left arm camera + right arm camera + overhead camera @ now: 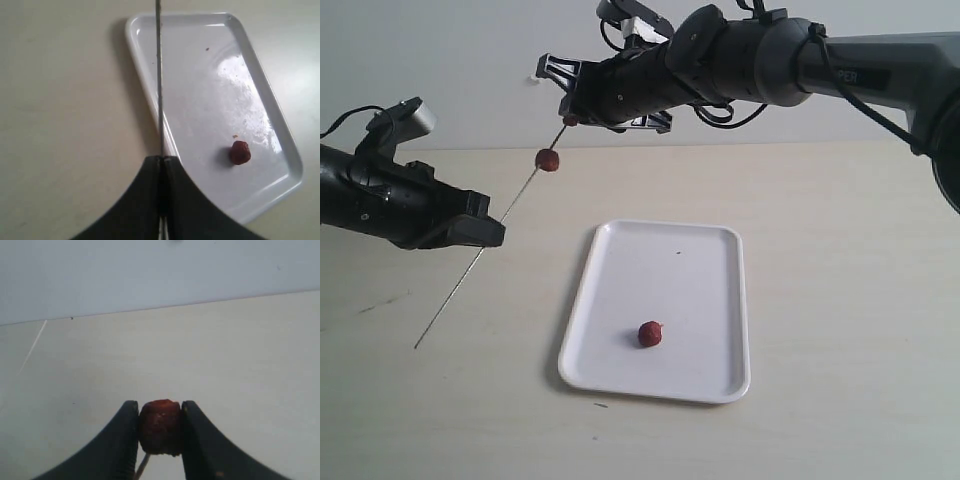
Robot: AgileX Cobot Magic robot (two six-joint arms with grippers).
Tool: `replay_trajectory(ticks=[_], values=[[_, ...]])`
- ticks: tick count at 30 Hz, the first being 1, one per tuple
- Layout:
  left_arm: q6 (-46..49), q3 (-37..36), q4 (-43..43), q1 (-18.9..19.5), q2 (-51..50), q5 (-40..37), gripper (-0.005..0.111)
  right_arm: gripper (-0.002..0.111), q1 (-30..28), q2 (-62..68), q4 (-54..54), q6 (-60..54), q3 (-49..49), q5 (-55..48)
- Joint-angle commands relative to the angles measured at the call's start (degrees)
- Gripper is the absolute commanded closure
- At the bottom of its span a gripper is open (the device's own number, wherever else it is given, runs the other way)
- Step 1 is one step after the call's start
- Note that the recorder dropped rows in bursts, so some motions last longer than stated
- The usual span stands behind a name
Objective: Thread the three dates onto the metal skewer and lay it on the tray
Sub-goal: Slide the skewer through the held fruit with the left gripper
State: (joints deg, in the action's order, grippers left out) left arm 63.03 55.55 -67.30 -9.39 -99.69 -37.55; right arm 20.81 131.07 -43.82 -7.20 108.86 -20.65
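Note:
The thin metal skewer point(490, 240) slants up in the air from low left to upper right, pinched by my shut left gripper point(488, 232). One date point(548, 160) is threaded on its upper part. At the skewer's top end my right gripper point(570, 120) is shut on a second date point(160, 427), with the skewer tip point(143, 466) showing just under it. The third date point(650, 334) lies loose on the white tray point(700, 270). In the left wrist view the skewer point(159, 75) runs out from the left gripper point(162, 159) along the tray's rim point(145, 85), the loose date point(240, 152) beside it.
The tray lies on a pale beige table point(840, 300) in front of a white wall point(440, 60). The right arm point(770, 60) stretches across the upper part of the scene, above the tray's far end.

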Motion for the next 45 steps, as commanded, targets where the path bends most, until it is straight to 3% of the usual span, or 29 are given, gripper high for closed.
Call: replay_trajectory(ticks=[1,24,45], values=[[1.29,-0.26,-1.43,0.13,-0.08,-0.26,0.107,0.08,-0.13,-0.31,-0.21,-0.11,0.22,0.62],[6.13,-0.26,-5.97,0.13,-0.08,-3.57,0.107,0.08,-0.13,-0.31,-1.07,-0.21,0.22,0.94],[3.96,-0.87,-5.15,0.13,-0.08,1.28,0.107,0.08,-0.13,-0.31,-1.17,-0.6,0.22,1.13]])
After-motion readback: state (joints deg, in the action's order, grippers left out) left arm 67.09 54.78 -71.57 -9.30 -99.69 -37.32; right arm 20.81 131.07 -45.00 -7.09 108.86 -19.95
